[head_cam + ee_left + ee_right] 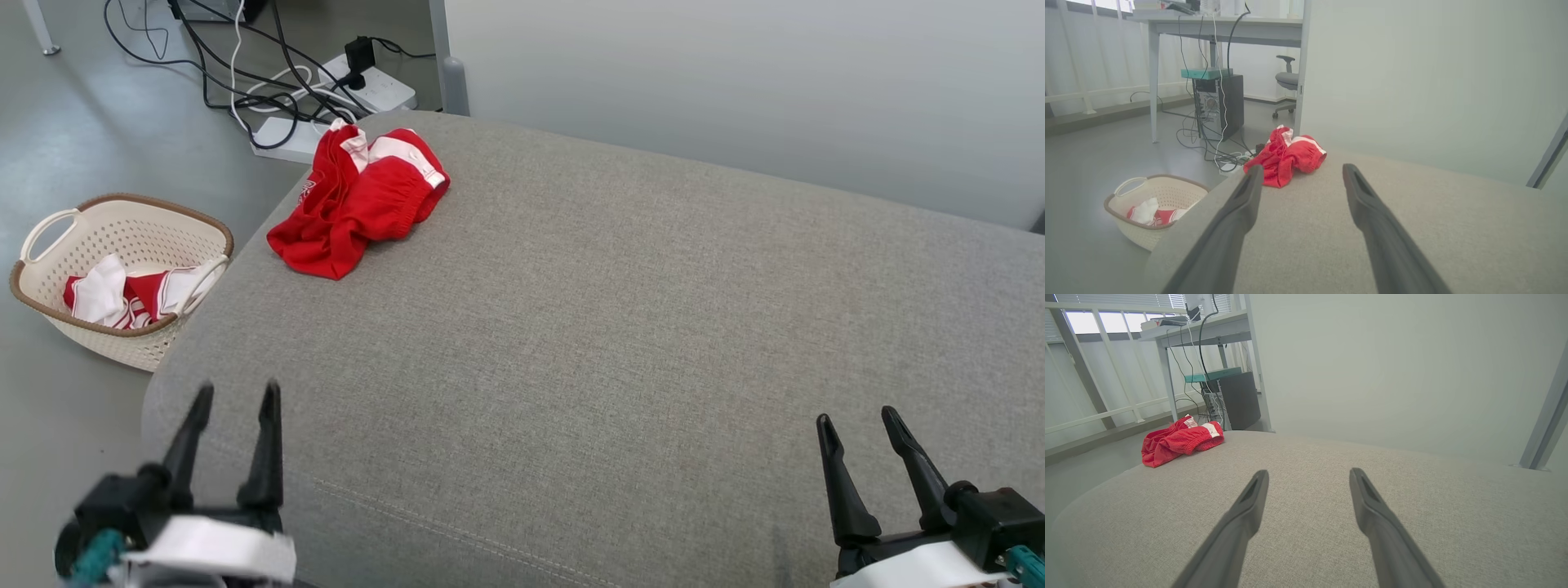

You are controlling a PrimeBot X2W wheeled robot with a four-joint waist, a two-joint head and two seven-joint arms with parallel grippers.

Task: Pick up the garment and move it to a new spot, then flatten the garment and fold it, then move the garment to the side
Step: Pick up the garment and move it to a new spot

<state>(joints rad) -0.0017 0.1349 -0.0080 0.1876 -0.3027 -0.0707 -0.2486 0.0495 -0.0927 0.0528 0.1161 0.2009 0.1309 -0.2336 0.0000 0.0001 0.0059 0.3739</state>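
Garment (357, 198) crumpled, far corner, well beyond left claw (235, 396)

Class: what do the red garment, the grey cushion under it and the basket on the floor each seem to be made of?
Garment: soft matte cloth, crumpled, with a gathered, elastic-looking waistband.
Cushion: coarse woven upholstery fabric, matte, with visible weave and a stitched seam.
Basket: probably moulded plastic, cream, with perforated walls and a brown rim.
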